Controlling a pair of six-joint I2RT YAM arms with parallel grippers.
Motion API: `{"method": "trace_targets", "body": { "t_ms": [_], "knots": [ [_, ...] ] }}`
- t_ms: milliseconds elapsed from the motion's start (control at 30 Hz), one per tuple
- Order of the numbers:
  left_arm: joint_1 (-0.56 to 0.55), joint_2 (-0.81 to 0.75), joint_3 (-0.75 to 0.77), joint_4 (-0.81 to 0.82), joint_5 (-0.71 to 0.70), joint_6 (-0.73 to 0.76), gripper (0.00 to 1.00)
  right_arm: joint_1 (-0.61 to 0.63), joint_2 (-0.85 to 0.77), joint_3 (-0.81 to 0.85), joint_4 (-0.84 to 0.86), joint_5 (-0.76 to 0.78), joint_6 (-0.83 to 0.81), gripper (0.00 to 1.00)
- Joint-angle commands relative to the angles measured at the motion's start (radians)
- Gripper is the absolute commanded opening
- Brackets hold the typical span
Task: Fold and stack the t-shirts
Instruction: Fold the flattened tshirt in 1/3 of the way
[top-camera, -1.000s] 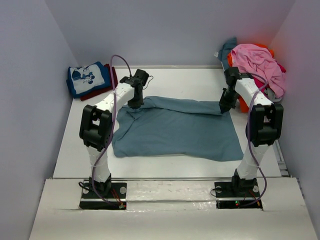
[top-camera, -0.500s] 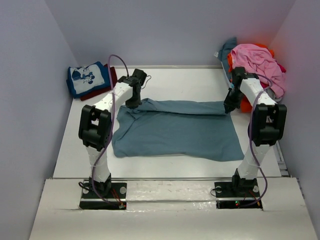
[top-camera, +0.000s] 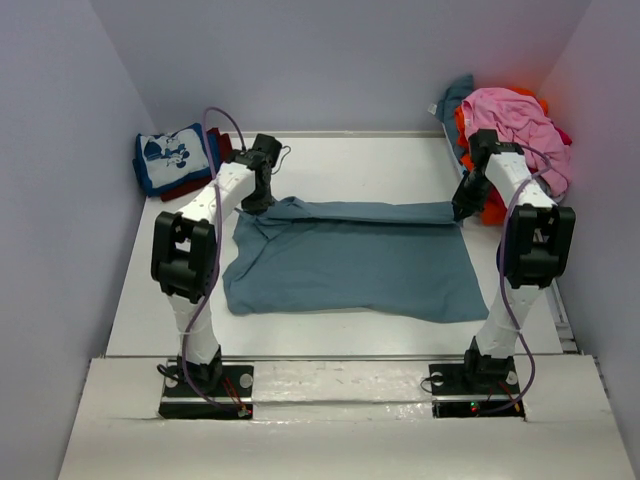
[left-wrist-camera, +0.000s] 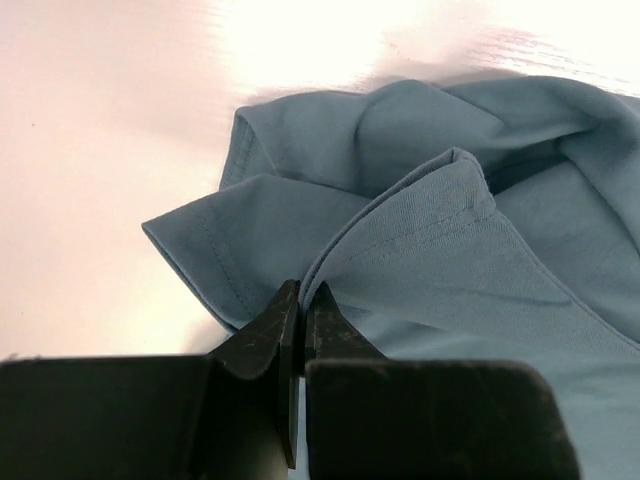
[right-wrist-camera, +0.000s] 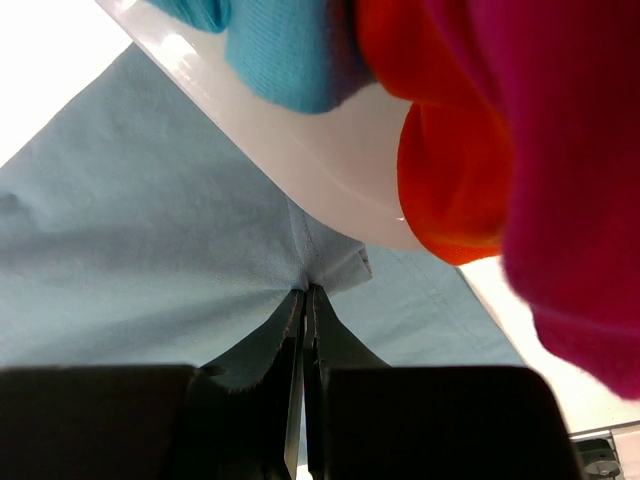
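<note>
A slate-blue t-shirt (top-camera: 350, 260) lies spread on the white table (top-camera: 350, 160), its far edge folded over. My left gripper (top-camera: 262, 203) is shut on the shirt's far left edge; the left wrist view shows the gripper (left-wrist-camera: 303, 292) pinching a hem of the shirt (left-wrist-camera: 440, 250). My right gripper (top-camera: 462, 212) is shut on the far right edge; the right wrist view shows the gripper (right-wrist-camera: 304, 291) pinching the cloth (right-wrist-camera: 150, 220). A folded blue tee with white cartoon print (top-camera: 175, 157) lies on a dark red one (top-camera: 195, 185) at the far left.
A heap of pink (top-camera: 515, 125), orange (top-camera: 490, 205) and teal (top-camera: 458, 95) tees sits at the far right, close to my right arm. In the right wrist view the orange (right-wrist-camera: 450, 170) and teal (right-wrist-camera: 290, 50) cloth hang over a white rim (right-wrist-camera: 300, 140). Grey walls enclose the table.
Both grippers have moved a little sideways, away from each other. The left moved left and the right moved right, stretching the fold straighter.
</note>
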Motion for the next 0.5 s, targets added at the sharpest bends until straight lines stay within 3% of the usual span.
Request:
{"method": "trace_targets", "body": {
  "t_ms": [0, 333, 400, 467],
  "knots": [
    [0.009, -0.067, -0.025, -0.02, -0.026, 0.011, 0.06, -0.015, -0.004, -0.013, 0.004, 0.014, -0.006, 0.07],
    [0.009, -0.086, -0.048, -0.01, -0.008, 0.028, 0.07, -0.015, -0.011, -0.043, 0.012, 0.011, -0.012, 0.12],
    [0.009, -0.094, -0.062, -0.01, -0.005, 0.03, 0.24, -0.015, -0.017, -0.049, 0.012, 0.009, -0.014, 0.16],
    [0.009, -0.107, -0.076, -0.001, 0.001, 0.031, 0.38, -0.015, -0.026, -0.053, 0.014, 0.006, -0.015, 0.29]
  ]
}}
